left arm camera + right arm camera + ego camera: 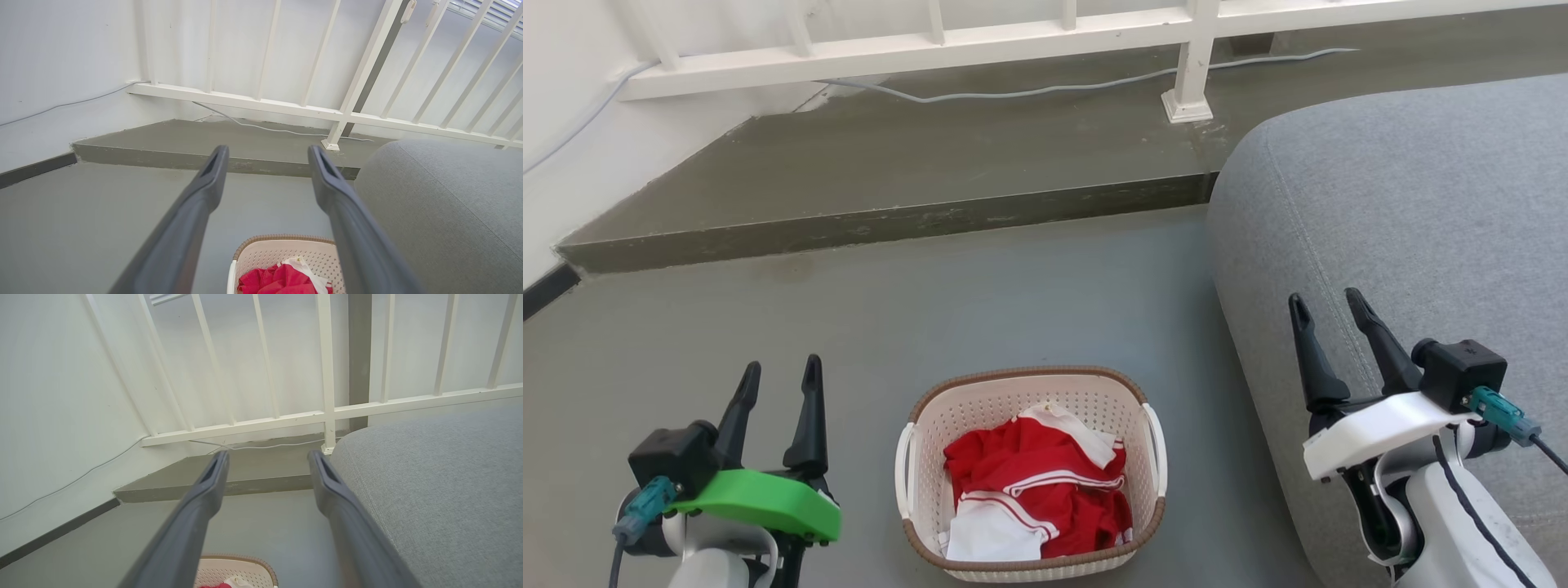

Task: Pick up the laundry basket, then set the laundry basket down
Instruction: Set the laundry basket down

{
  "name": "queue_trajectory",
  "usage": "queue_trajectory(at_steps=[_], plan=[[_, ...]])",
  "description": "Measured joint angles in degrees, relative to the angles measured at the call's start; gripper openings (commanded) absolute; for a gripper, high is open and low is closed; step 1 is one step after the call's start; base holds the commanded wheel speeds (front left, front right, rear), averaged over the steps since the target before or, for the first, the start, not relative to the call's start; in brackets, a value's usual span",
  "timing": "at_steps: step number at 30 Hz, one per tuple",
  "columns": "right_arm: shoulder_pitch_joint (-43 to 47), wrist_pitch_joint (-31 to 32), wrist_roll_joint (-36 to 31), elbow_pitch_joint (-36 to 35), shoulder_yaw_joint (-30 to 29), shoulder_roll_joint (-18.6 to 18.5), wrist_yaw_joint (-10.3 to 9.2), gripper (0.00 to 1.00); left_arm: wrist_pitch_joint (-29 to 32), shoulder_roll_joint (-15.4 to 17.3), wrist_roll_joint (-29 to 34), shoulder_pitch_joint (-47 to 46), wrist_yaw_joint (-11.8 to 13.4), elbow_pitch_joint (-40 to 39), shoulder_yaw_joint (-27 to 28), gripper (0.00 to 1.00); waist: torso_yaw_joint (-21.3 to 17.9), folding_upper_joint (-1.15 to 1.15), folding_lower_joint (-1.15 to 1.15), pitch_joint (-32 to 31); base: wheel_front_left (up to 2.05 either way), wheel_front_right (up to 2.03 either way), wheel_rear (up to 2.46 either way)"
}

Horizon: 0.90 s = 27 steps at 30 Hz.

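The laundry basket (980,408) is cream-white perforated plastic with a brown woven-look rim and white side handles. It stands on the grey floor at the bottom middle of the head view, holding red and white clothes (1033,482). My left gripper (780,374) hangs open to the basket's left, apart from it, fingers pointing away from me. My right gripper (1327,302) is open to the basket's right, over the sofa's edge. The left wrist view catches the basket (261,253) low between the open left gripper (267,153) fingers. The right wrist view shows the basket's rim (241,561) below the open right gripper (267,457).
A grey sofa (1413,212) fills the right side, close to the basket. A raised grey step (890,220) runs across ahead, with a white railing (1192,57) and a cable (1054,86) on it. A white wall (556,163) stands at the left.
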Motion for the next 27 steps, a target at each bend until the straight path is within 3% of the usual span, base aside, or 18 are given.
queue_trajectory(at_steps=[1, 12, 27], plan=[[0.0, 0.0, 0.0, 0.0, -0.1, 0.1, 0.01, 0.0, 0.0, 0.0, 0.0, 0.1, -0.1, 0.0, 0.0, 0.0, 0.0, 0.0, 0.0, 0.0, 0.0, 0.0, 0.0], [2.7, 0.5, 2.3, 2.7, -0.6, 1.4, 0.0, 0.0, 1.4, -1.0, -2.3, 2.2, -0.3, 3.1, 0.3, 0.0, 0.2, 0.0, 0.0, -0.1, 0.0, 0.0, 0.0], [2.6, 3.9, 14.6, 2.7, -3.7, 2.3, 0.96, 0.0, 4.9, -1.6, -12.9, 2.2, -0.3, 3.4, 2.4, 0.0, 1.4, 0.0, 0.0, -0.3, 0.0, 0.0, 0.0]])
